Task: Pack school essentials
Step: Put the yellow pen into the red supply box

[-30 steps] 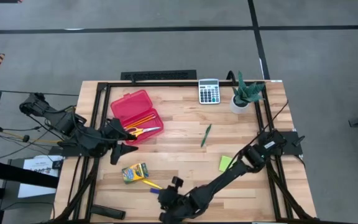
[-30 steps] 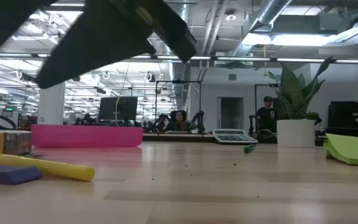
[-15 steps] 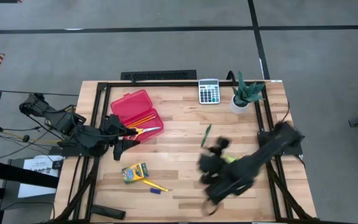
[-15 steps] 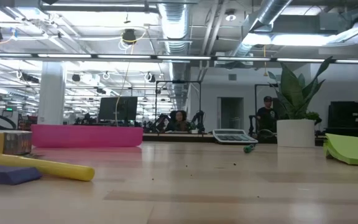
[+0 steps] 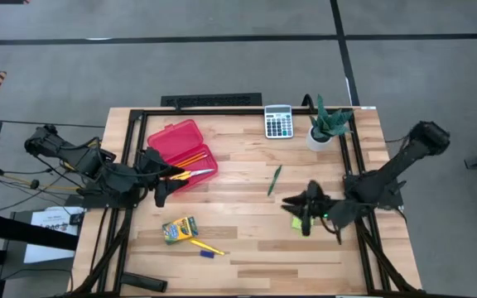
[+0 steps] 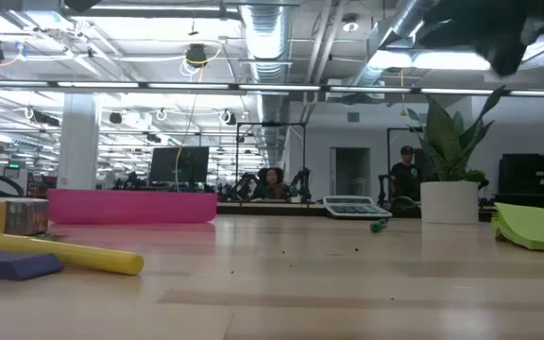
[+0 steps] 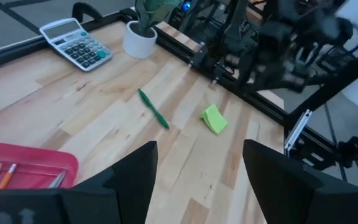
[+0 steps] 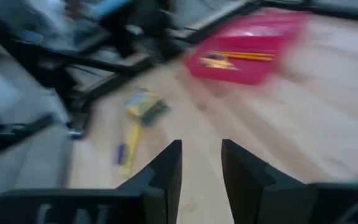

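Note:
The open red case [image 5: 182,149] holds orange pencils [image 5: 190,157] and yellow-handled scissors [image 5: 190,175]. Flat on the table lie the green pen [image 5: 274,179], the lime sticky-note pad [image 5: 300,218], the crayon box [image 5: 179,228], the yellow marker [image 5: 204,246] and the blue eraser [image 5: 209,255]. My left gripper [image 5: 161,184] hovers open at the case's near-left corner. My right gripper [image 5: 306,209] is open and raised over the sticky-note pad, holding nothing. Its wrist view looks toward the crayon box [image 8: 143,102] and the marker [image 8: 131,146].
A grey calculator [image 5: 278,121] and a potted plant [image 5: 328,124] stand at the far edge. A black frame rail [image 5: 350,165] runs along the table's sides. Bare wood lies in the table's middle and along its near right part. People show in the room behind [image 6: 405,170].
My right arm has swung quickly from the near edge by the eraser and marker toward the table's right, rising, and now sits over the sticky-note pad. It carries nothing; the eraser and marker lie where they were.

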Robot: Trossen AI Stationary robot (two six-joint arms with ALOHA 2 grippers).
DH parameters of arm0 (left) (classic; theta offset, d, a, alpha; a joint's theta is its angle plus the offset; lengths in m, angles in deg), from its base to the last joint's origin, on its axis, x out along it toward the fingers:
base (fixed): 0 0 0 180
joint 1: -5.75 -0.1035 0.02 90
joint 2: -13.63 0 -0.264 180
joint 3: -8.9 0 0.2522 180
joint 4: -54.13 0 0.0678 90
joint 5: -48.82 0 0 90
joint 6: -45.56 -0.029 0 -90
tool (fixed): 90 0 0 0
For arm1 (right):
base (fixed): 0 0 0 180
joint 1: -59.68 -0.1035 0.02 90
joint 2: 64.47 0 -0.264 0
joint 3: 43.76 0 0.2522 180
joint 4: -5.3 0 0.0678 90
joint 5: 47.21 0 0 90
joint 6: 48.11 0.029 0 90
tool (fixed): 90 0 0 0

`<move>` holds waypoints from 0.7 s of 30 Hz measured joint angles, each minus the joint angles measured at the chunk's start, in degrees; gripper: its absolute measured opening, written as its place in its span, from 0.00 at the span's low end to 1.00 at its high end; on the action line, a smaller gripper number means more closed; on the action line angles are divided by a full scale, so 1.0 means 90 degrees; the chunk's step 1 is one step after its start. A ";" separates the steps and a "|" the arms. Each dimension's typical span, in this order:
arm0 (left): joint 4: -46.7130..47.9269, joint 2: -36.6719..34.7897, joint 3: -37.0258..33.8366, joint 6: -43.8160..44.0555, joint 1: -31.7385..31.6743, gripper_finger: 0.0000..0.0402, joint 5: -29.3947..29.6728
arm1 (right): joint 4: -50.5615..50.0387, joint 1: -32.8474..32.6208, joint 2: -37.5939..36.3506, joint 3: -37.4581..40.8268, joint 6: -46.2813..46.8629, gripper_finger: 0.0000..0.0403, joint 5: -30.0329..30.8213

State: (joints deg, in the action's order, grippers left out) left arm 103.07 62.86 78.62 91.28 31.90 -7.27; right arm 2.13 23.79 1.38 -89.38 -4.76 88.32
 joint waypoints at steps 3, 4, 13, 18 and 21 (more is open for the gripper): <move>0.0011 0.0002 0.0000 0.0091 0.0000 0.58 -0.0011 | 0.1129 0.0215 0.0881 0.0262 -0.0338 0.35 -0.0041; 0.0014 0.0000 0.0002 0.0109 0.0000 0.58 -0.0010 | 0.1376 0.0265 0.1216 0.0183 -0.0469 0.36 -0.0044; 0.0164 0.0000 0.0002 0.0116 0.0000 0.58 -0.0010 | 0.1785 0.0566 0.3932 -0.1721 -0.0955 0.54 -0.0674; 0.0191 0.0000 0.0002 0.0098 0.0000 0.58 -0.0012 | 0.1734 0.0667 0.4982 -0.2847 -0.1305 0.61 -0.1115; 0.0205 0.0000 0.0002 0.0068 0.0000 0.58 -0.0038 | 0.1704 0.0597 0.5549 -0.3554 -0.1772 0.62 -0.1122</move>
State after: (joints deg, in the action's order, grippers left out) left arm 104.91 62.86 78.64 91.89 31.90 -7.61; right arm 17.47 29.17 51.32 -121.37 -20.70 78.23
